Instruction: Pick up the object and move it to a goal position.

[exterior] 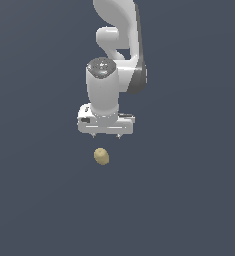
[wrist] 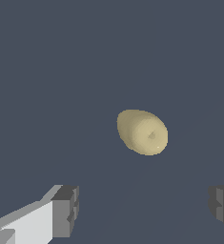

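Note:
The object (exterior: 101, 156) is a small tan-yellow, egg-shaped lump lying on the dark grey floor. It also shows in the wrist view (wrist: 142, 132), ahead of the fingers and not between them. My white gripper (exterior: 106, 135) hangs above and just behind the object, pointing down. It is open and empty. In the wrist view my gripper (wrist: 144, 207) has its two dark finger pads (wrist: 66, 209) spread wide apart, wider than the object.
The plain dark grey floor (exterior: 39, 200) runs all around the object. The white arm (exterior: 114, 50) rises behind the gripper toward the top of the exterior view. No other objects show.

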`<action>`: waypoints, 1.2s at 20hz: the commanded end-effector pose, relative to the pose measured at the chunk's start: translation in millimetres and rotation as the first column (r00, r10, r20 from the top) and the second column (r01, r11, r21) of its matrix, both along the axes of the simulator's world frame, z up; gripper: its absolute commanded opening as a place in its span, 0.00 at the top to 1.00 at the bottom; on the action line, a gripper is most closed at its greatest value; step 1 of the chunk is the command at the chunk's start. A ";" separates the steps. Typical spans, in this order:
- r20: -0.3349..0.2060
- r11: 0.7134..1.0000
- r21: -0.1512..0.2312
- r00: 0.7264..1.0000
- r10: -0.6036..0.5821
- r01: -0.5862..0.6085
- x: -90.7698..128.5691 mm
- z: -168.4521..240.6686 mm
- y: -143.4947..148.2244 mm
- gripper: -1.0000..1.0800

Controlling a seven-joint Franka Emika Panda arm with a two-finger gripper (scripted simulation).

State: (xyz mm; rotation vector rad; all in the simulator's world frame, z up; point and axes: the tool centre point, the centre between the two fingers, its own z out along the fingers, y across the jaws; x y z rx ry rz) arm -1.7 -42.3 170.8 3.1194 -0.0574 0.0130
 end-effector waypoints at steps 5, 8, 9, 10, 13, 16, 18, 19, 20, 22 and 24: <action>-0.005 0.999 0.009 0.999 0.039 -0.039 14.9 -22.5 -13.2 0.04; -0.006 0.998 0.014 0.998 0.059 -0.059 22.3 -34.8 -20.4 0.04; -0.007 0.998 0.016 0.998 0.065 -0.065 24.1 -38.2 -22.3 0.04; -0.007 0.997 0.017 0.998 0.070 -0.070 25.8 -41.3 -24.0 0.04; -0.008 0.997 0.020 0.997 0.080 -0.080 29.3 -48.0 -27.9 0.04; -0.008 0.996 0.022 0.996 0.085 -0.085 30.8 -51.1 -29.6 0.04; -0.009 0.996 0.021 0.997 0.083 -0.083 30.0 -50.6 -29.4 0.04; -0.009 0.996 0.021 0.997 0.083 -0.083 30.0 -51.0 -29.4 0.04; -0.009 0.996 0.021 0.997 0.083 -0.083 30.0 -52.3 -29.5 0.04; -0.009 0.996 0.021 0.997 0.083 -0.083 29.9 -57.5 -29.7 0.04; -0.009 0.996 0.021 0.996 0.083 -0.083 29.8 -65.9 -29.6 0.04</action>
